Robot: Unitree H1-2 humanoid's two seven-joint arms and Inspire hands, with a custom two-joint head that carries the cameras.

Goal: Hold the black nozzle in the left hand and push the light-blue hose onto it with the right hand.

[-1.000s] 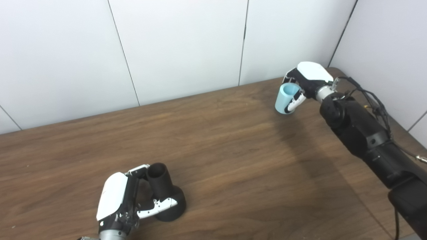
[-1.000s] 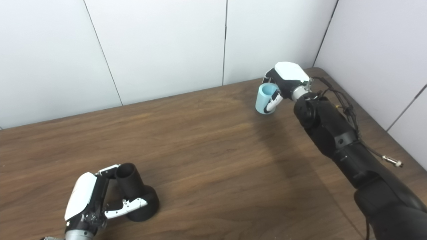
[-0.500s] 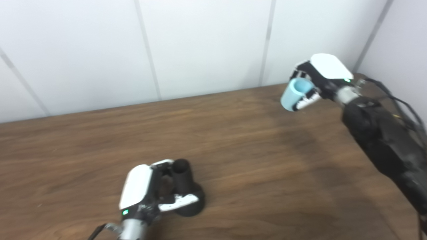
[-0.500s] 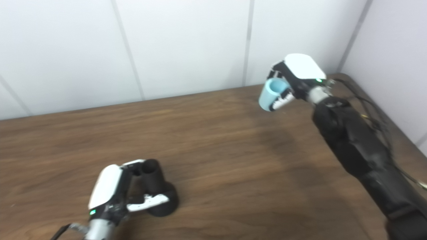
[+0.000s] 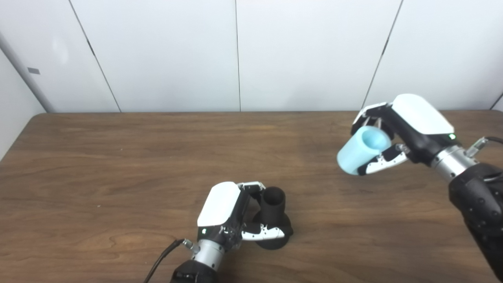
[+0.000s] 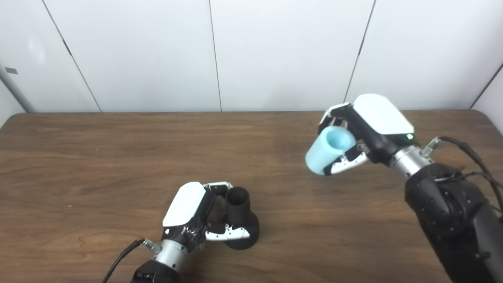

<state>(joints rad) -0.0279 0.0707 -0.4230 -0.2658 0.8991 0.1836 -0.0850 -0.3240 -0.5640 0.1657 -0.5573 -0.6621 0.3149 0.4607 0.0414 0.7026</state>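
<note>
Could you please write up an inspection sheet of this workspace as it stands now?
Surface: brown wooden table, bare apart from the nozzle.
Job's things: black nozzle upright on the table; light-blue hose lifted off the table, not joined.
Clutter: nothing seen.
Hands: left hand shut on the nozzle; right hand shut on the hose.
Cables: black cable at the left wrist; cables on the right forearm.
Surroundings: white wall panels.

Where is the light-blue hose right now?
The light-blue hose is gripped in the right hand above the table's right side, apart from the black nozzle.
</note>
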